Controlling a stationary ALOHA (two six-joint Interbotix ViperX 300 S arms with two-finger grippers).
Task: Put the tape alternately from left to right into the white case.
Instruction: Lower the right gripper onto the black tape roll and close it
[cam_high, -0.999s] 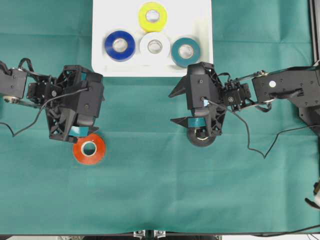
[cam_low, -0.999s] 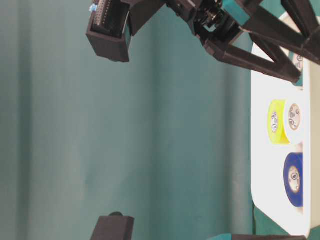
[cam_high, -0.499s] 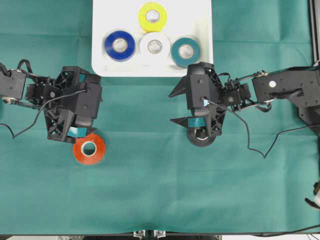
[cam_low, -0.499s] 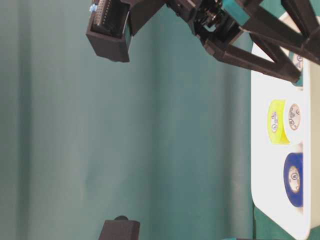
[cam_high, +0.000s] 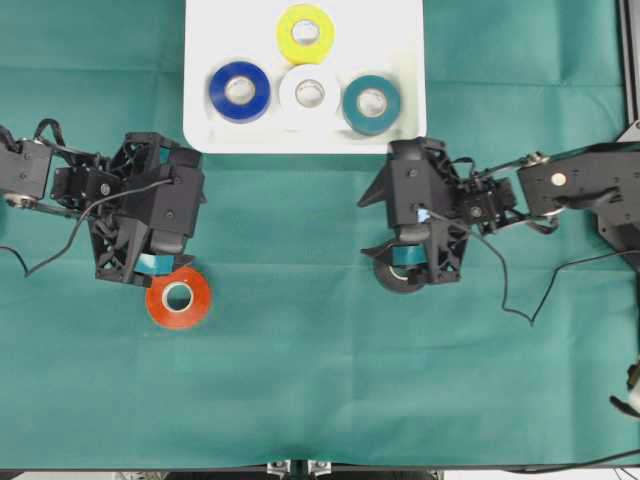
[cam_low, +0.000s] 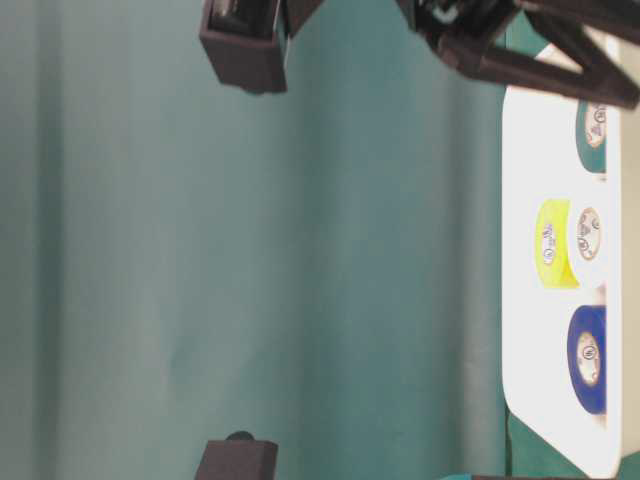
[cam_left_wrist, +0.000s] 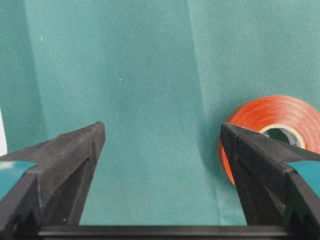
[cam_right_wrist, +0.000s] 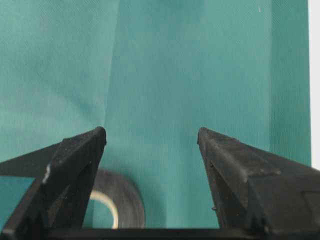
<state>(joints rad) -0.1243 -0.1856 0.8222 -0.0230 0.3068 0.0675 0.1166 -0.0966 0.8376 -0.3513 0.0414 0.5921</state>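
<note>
Four rolls sit in the white case at the far edge: yellow, blue, white, teal. The left gripper hangs with jaws parted and nothing held, the orange tape lying just beside its right finger. The right gripper gapes wide, empty, above the black tape.

Looks like a robotics lab bench: green cloth over the whole table, two black robot arms, cables trailing at 3 o'clock.
</note>
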